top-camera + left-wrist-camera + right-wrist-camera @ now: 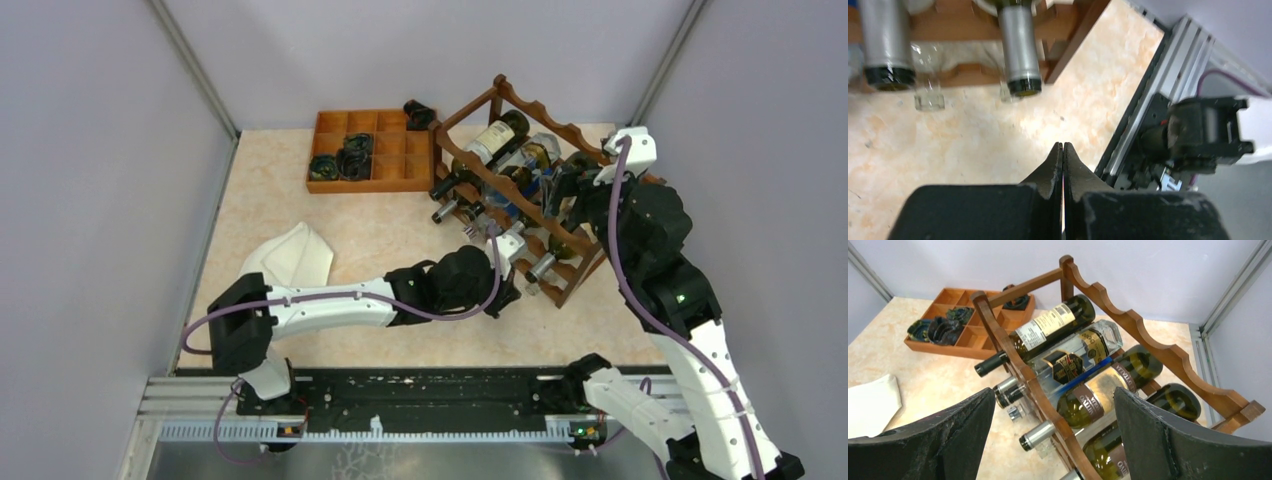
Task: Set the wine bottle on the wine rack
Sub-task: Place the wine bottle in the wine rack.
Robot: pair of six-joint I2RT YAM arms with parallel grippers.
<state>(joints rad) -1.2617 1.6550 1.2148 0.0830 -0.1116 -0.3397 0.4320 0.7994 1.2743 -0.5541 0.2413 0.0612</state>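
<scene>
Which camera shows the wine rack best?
The right wrist view: the wine rack fills the frame, both wavy rails and the bottle labels clear. The top view shows it whole but small, partly behind the right arm. The left wrist view catches only part of its front and a few bottle necks.

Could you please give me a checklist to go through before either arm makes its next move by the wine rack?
1. Left gripper empty: ok, shut on nothing, over bare table.
2. Right gripper empty: ok, open with nothing in it.
3. Bottles lying across the rack rails: ok for those in view.
4. Left gripper apart from the necks that stick out of the rack: ok, there is a gap ahead of its tips.
5. Free slot on the rack: cannot tell, the lower tiers are partly hidden.
</scene>
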